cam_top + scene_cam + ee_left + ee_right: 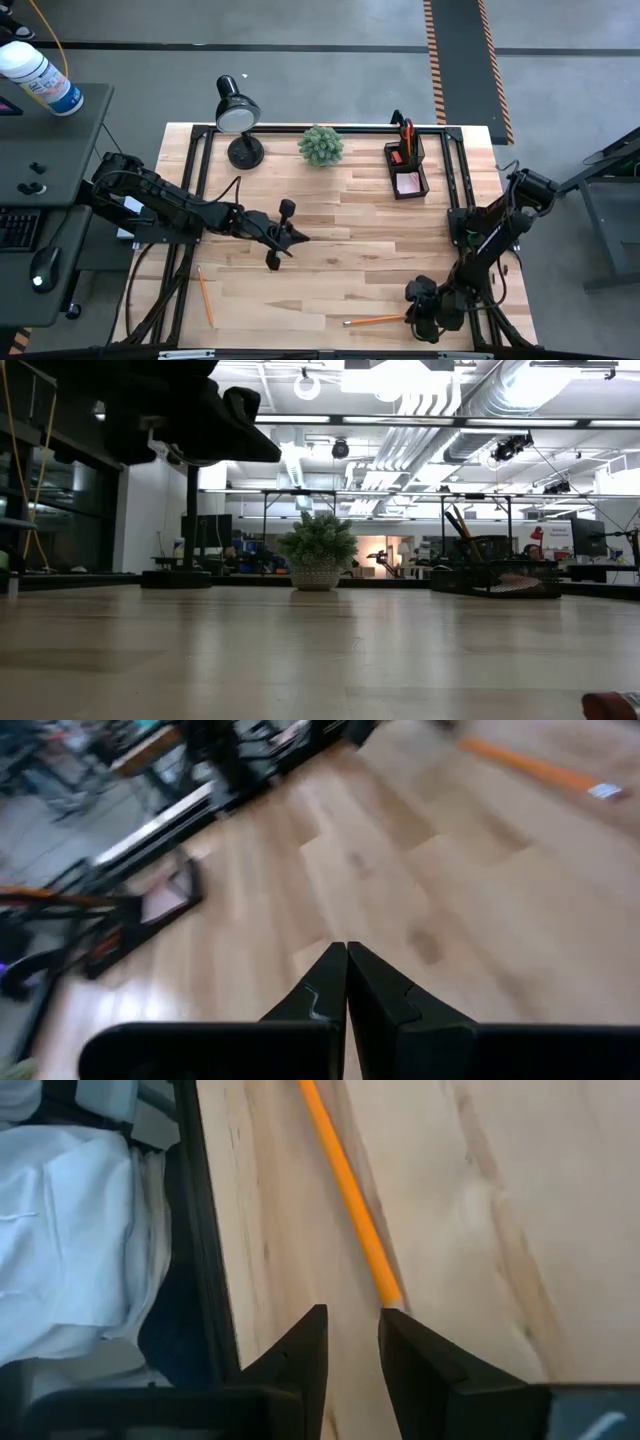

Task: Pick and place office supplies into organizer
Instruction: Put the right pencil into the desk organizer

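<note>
Right hand point(352, 1342) is sitting slightly parted at the desk's point(380, 220) near edge, pencil point(375, 321) tip just beside its fingers, not gripped; left hand point(283, 236), closed and empty, is hovering mid-desk. Organizer point(407, 170) is already holding supplies; second pencil point(205, 297) is also waiting

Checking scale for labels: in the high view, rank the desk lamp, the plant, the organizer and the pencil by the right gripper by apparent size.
1. desk lamp
2. organizer and plant: look alike, not ranked
3. pencil, long but thinnest
</note>
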